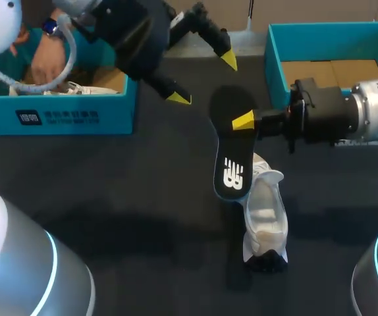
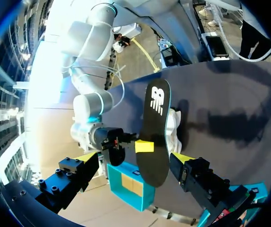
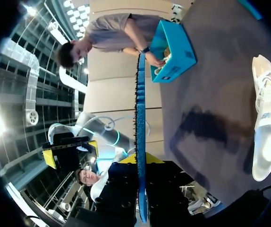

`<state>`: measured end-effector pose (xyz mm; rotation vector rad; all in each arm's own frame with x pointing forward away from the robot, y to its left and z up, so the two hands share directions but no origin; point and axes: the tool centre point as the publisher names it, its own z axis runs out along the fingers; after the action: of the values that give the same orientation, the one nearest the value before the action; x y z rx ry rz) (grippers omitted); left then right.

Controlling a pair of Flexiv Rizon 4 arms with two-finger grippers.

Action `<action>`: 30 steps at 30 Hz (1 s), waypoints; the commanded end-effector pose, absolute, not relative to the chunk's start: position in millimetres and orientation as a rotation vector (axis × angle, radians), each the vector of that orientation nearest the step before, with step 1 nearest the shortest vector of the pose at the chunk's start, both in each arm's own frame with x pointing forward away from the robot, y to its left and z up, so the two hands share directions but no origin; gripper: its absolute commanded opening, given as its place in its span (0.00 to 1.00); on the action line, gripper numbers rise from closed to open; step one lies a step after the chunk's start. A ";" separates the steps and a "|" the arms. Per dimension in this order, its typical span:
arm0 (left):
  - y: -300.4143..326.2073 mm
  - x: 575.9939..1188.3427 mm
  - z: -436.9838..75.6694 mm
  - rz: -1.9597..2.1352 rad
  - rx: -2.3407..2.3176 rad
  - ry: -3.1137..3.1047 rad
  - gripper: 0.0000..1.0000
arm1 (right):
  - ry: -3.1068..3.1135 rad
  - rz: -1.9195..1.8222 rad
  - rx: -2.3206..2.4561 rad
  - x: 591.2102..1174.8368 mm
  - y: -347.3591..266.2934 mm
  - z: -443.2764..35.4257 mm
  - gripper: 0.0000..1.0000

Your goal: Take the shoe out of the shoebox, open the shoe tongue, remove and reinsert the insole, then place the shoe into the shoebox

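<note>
Right gripper [image 1: 243, 122]: closed on the insole [image 1: 234, 141], gripping it near the upper end, with one yellow tip flat on the black face. In my right wrist view the insole runs edge-on between my two fingers, which press it from both sides. The insole is held in the air over the middle of the table [image 1: 123, 191], its printed end hanging down toward the shoe [image 1: 265, 220]. Whether that lower end touches the shoe I cannot tell. The shoe, white, lies on the dark table surface just below and beside the insole, its opening facing up and its laced end nearest the insole; neither gripper is on it. Left gripper [image 1: 203, 79]: fingers spread wide with nothing between them, held above the table on the far side of the insole and apart from it. In my left wrist view the insole and the right gripper's yellow tip lie ahead of the spread fingers. The far-right shoebox [image 1: 276, 62] stands behind my right arm and shows only a cardboard floor. The far-left shoebox [image 1: 57, 115] holds white footwear, and a person's hand [image 1: 44, 66] reaches into it.
</note>
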<state>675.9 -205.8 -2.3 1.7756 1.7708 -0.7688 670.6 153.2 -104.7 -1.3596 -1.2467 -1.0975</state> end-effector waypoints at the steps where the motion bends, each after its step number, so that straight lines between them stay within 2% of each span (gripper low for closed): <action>1: -197.2 672.1 -8.5 -0.951 1.603 1.591 1.00 | -1.242 -1.107 -1.370 663.2 150.6 -102.6 0.00; 30: -187.0 665.1 -14.6 -1.038 1.570 1.525 1.00 | -1.232 -1.120 -1.393 658.7 150.5 -97.8 0.00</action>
<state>666.9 -187.4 -11.4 1.5865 1.5400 -1.0296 659.1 147.0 -96.7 -1.3920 -1.2346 -1.1149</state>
